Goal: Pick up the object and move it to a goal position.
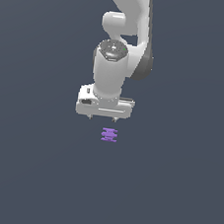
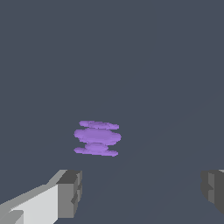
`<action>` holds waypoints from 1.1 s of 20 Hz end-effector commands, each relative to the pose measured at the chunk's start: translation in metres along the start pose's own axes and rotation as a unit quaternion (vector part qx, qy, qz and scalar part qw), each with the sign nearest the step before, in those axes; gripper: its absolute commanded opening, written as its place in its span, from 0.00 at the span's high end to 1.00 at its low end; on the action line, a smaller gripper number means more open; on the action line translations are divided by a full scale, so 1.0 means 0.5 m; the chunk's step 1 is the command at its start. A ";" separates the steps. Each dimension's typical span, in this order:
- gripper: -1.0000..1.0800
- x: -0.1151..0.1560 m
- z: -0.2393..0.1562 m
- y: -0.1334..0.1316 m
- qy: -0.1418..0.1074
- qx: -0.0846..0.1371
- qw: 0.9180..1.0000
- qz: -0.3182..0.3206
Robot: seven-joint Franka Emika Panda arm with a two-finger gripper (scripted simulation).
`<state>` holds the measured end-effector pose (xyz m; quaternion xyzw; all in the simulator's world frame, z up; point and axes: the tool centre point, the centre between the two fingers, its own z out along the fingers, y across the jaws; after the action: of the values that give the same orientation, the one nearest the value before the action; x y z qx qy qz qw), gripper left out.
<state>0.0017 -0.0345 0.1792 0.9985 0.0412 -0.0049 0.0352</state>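
Observation:
The object (image 1: 109,135) is a small purple stack of thin, flat, ridged layers lying on the grey surface. My white gripper (image 1: 102,118) hangs just above and behind it in the exterior view, with only the short fingertips showing under the hand. In the wrist view the object (image 2: 97,138) lies ahead of the gripper (image 2: 140,192), nearer to one of the two grey fingertips (image 2: 70,192), and it is not between them. The fingers stand wide apart and hold nothing.
The plain dark grey surface (image 1: 27,173) fills both views. The white arm (image 1: 126,31) rises above the gripper. No other objects or marker show.

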 end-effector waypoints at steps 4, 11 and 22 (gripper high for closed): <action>0.04 -0.001 0.017 -0.004 -0.001 0.000 0.998 -0.056; 0.04 -0.002 0.047 -0.012 -0.003 0.001 0.988 -0.154; 0.04 -0.004 0.091 -0.028 -0.002 0.006 0.950 -0.312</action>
<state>-0.0013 -0.0247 0.1358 0.9439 0.3285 -0.0179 0.0273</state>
